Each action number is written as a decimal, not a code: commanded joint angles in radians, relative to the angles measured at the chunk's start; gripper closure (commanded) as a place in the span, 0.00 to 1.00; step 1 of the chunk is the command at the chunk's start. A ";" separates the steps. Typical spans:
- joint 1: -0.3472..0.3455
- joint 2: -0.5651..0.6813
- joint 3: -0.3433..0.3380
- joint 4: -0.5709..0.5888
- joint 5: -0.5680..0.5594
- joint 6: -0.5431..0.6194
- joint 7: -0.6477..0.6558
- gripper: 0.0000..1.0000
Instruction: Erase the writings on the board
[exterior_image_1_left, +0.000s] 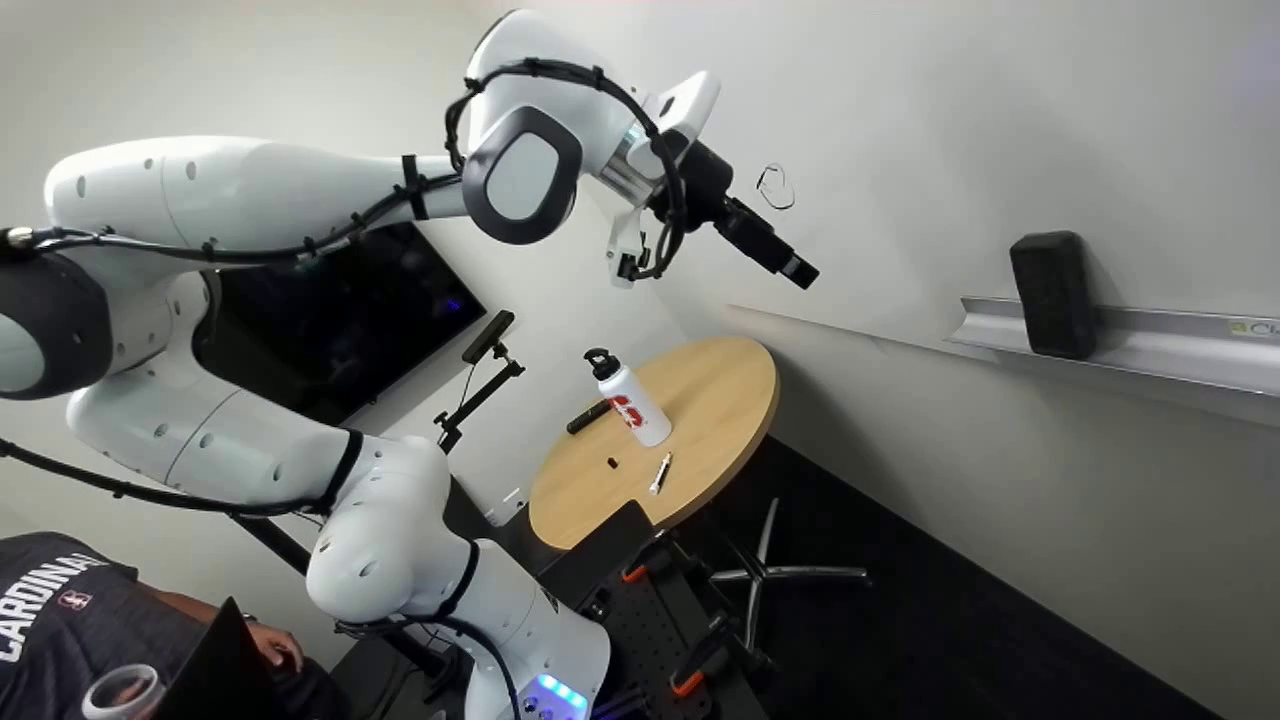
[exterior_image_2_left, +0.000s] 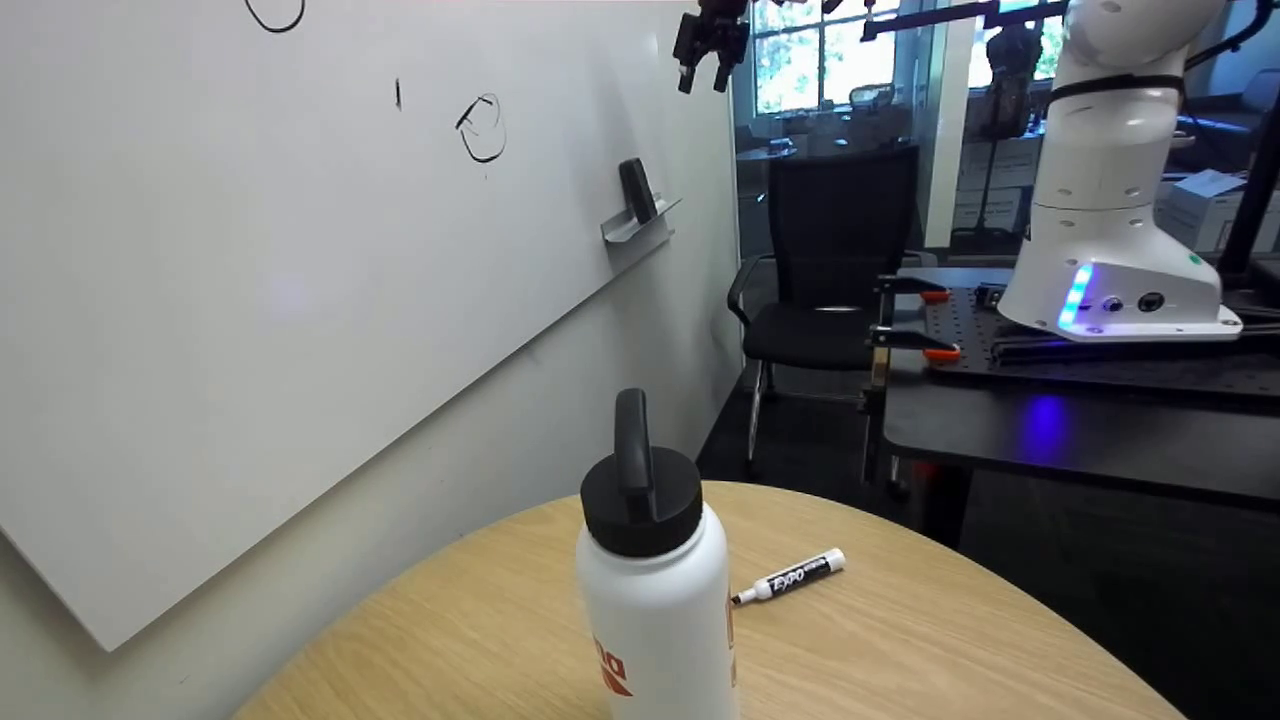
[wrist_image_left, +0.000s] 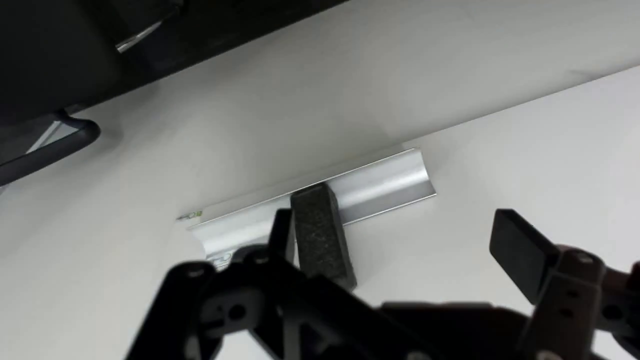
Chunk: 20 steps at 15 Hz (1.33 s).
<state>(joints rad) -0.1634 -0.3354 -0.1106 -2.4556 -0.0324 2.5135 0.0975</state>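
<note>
The white board (exterior_image_1_left: 930, 130) shows in both exterior views (exterior_image_2_left: 250, 250) and the wrist view (wrist_image_left: 575, 165). Its writings are thin dark marks: a loop (exterior_image_2_left: 483, 130), a short stroke (exterior_image_2_left: 398, 93) and a cut-off curve (exterior_image_2_left: 275, 25). The loop also shows in an exterior view (exterior_image_1_left: 776, 188). A black block eraser (exterior_image_1_left: 1055, 295) stands on the silver ledge (exterior_image_1_left: 1180, 345), leaning against the board; it also shows in the wrist view (wrist_image_left: 322, 235). My gripper (wrist_image_left: 394, 225) is open and empty, also seen in both exterior views (exterior_image_1_left: 800, 272) (exterior_image_2_left: 704, 80). It is apart from the eraser.
A round wooden table (exterior_image_1_left: 735, 375) stands below the board with a white bottle (exterior_image_1_left: 640, 410) and a marker (exterior_image_2_left: 795, 577). A black chair (exterior_image_2_left: 840, 240) stands near the wall. A black screen (exterior_image_1_left: 340, 310) hangs behind the arm. A person (exterior_image_1_left: 90, 620) sits near the base.
</note>
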 joint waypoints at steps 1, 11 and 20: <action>-0.003 0.018 0.000 0.005 -0.002 0.005 0.005 0.00; 0.011 0.093 -0.027 -0.027 0.017 0.283 -0.071 0.00; 0.066 0.388 -0.080 -0.030 0.169 0.706 -0.375 0.00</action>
<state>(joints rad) -0.1189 -0.0112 -0.1927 -2.5056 0.0587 3.1614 -0.1767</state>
